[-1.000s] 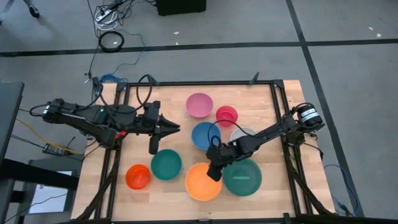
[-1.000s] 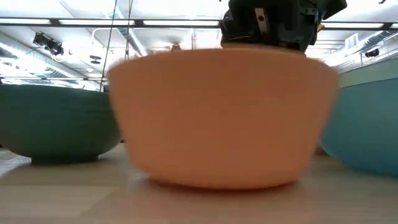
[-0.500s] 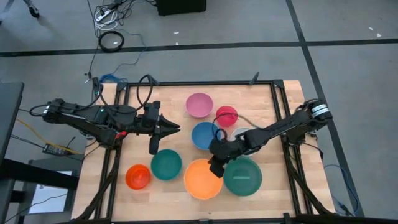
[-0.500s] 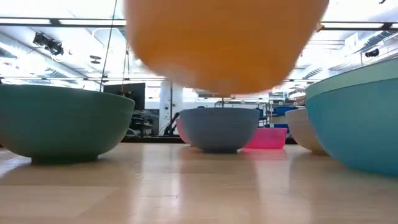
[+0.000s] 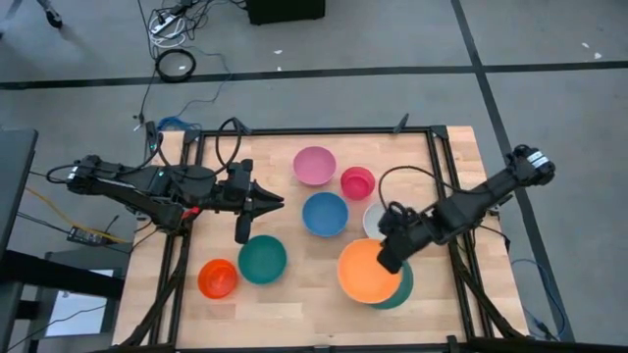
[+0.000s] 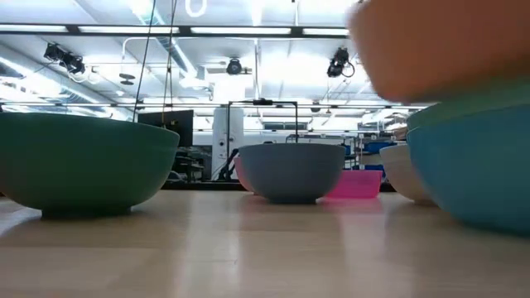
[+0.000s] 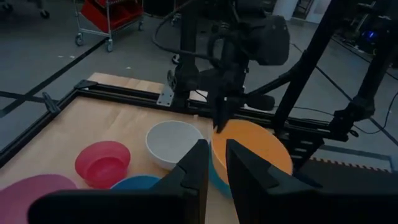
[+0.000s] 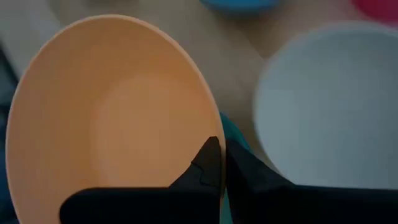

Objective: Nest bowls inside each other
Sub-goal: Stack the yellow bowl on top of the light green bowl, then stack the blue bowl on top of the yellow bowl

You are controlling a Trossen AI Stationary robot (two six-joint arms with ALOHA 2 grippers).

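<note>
My right gripper (image 5: 385, 257) is shut on the large orange bowl (image 5: 365, 273). It holds the bowl in the air over the large blue-green bowl (image 5: 400, 291), of which only a sliver shows in the high view. In the low view the orange bowl (image 6: 439, 50) hangs just above the blue-green bowl (image 6: 476, 165). The white (image 5: 373, 220), blue (image 5: 325, 214), magenta (image 5: 357, 182), pink (image 5: 315, 165), teal (image 5: 262, 259) and orange-red (image 5: 217, 278) bowls stand upright on the table. My left gripper (image 5: 278, 203) waits above the table's left half, its fingers a little apart with nothing between them. My right gripper holds the orange bowl by its rim (image 8: 214, 127), on the side toward the table's right edge. One finger (image 8: 207, 163) is inside the bowl and one (image 8: 244, 171) outside. The fingers come slanting down from the right. The bowl is lifted clear of the table, mouth up.
The dark frame rails (image 5: 439, 186) run along the table's right and far sides. Bare wood (image 5: 294, 314) lies at the near edge between the teal bowl and the orange bowl.
My right gripper has lifted the large orange bowl off the table. It has carried the bowl toward the table's right edge, and the bowl now hangs over the large blue-green bowl. The spot beside the teal bowl where it stood is now bare wood.
</note>
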